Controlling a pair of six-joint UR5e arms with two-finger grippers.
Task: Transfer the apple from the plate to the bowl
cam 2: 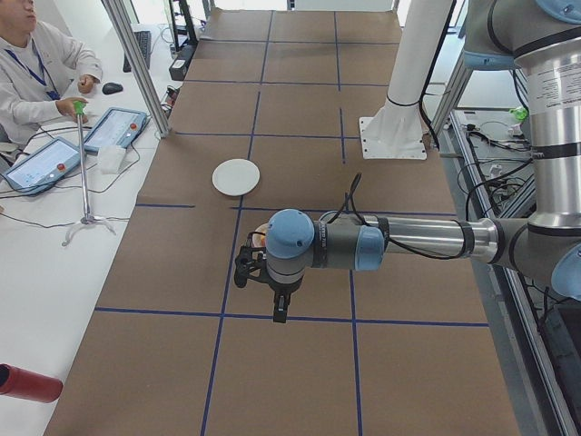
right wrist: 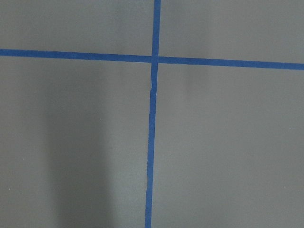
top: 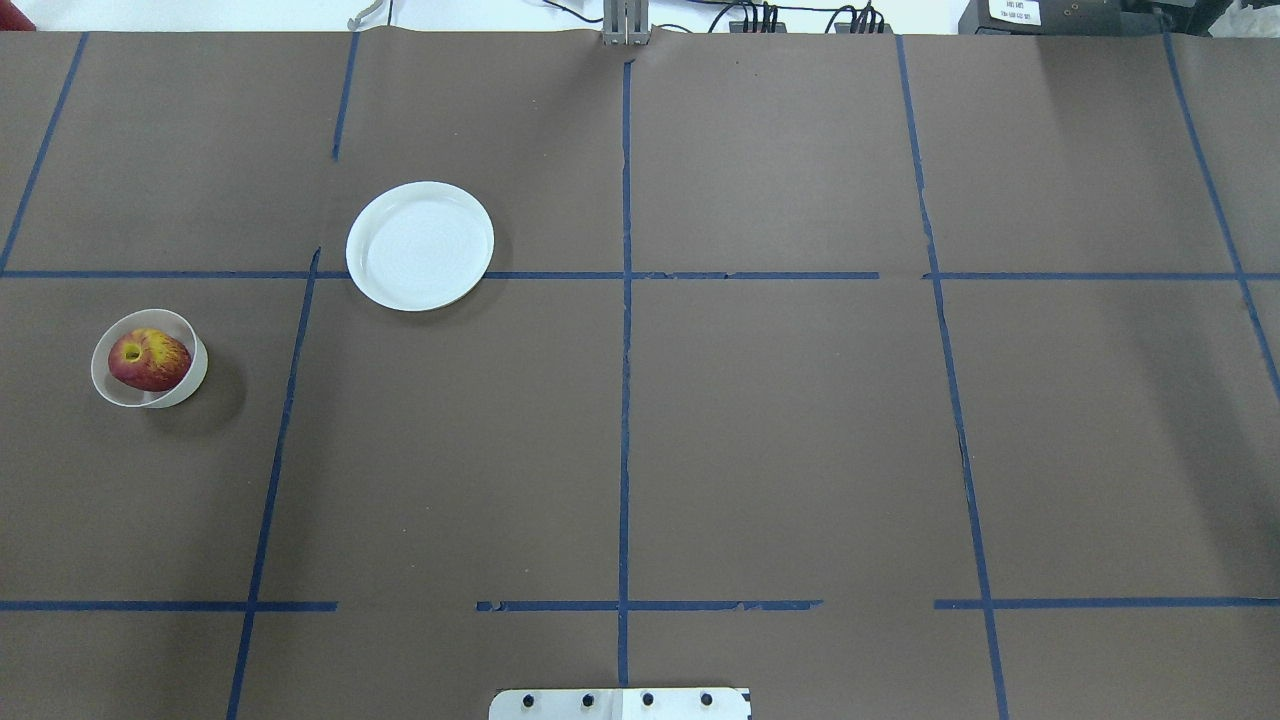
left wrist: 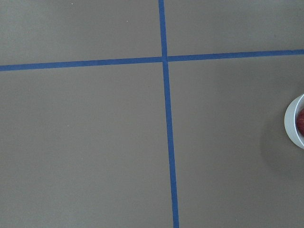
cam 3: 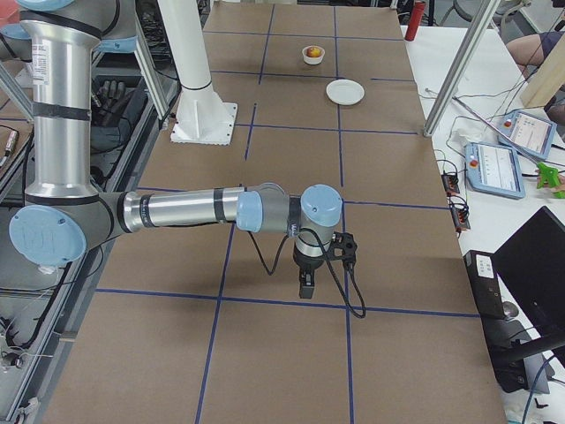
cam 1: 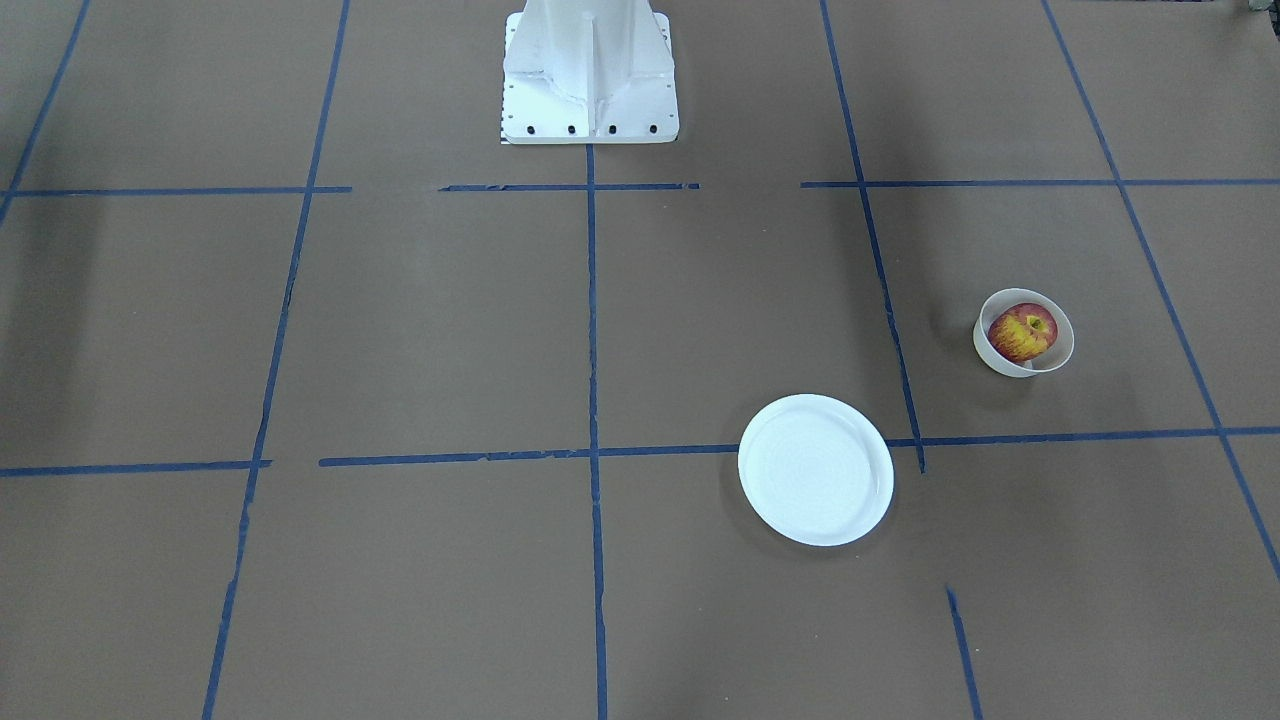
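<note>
So apple (cam 1: 1022, 333) in bowl (cam 1: 1003, 366), brown tbl (cam 1: 400, 330) w/ blue tape (cam 1: 592, 320)

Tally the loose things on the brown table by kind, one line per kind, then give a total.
Apples: 1, the small round red apple with yellow streaks, lying in the bowl.
Bowls: 1, the small deep off-white bowl.
Plates: 1, the flat round white plate, with nothing on it.
Total: 3

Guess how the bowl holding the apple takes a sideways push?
Likely light: the bowl looks thin, translucent. The apple nearly fills it, so it may tip rather than slide. If tipped, the round apple could roll out.
</note>
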